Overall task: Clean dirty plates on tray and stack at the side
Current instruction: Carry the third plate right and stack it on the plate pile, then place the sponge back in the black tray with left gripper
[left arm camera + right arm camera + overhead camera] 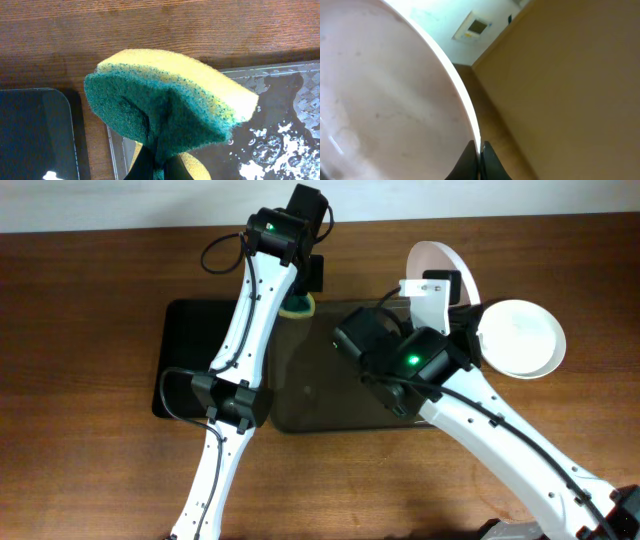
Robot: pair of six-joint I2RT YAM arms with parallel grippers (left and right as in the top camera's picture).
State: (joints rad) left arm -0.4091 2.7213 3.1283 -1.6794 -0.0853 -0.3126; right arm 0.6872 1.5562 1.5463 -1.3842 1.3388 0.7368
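left tool [154, 167]: clenched on the sponge [165, 95], its dark fingers pinching the lower middle so that the green face creases inward.
sponge: yellow foam with a green scouring side; the green side faces the left wrist camera. it hangs above the far left corner of the tray [320, 395], over the line where the tray edge meets the tabletop [80, 300].
right tool [479, 159]: grasping the held plate [440, 258] by its rim, one finger on each face of the edge.
held plate: white and round, lifted and tilted steeply on edge above the tray's far right corner. the right wrist view shows faint smears and specks on its broad face.
second plate [520, 338]: white, lying flat on the tabletop to the right of the tray, just beside the held plate and the right arm's wrist.
tray: dark, see-through and rectangular, at the middle of the tabletop, partly hidden under both arms. the left wrist view shows water drops [265, 150] on its floor.
black mat [185, 340]: flat, with rounded corners, just left of the tray; the left arm crosses over it.
tabletop: brown wood grain.
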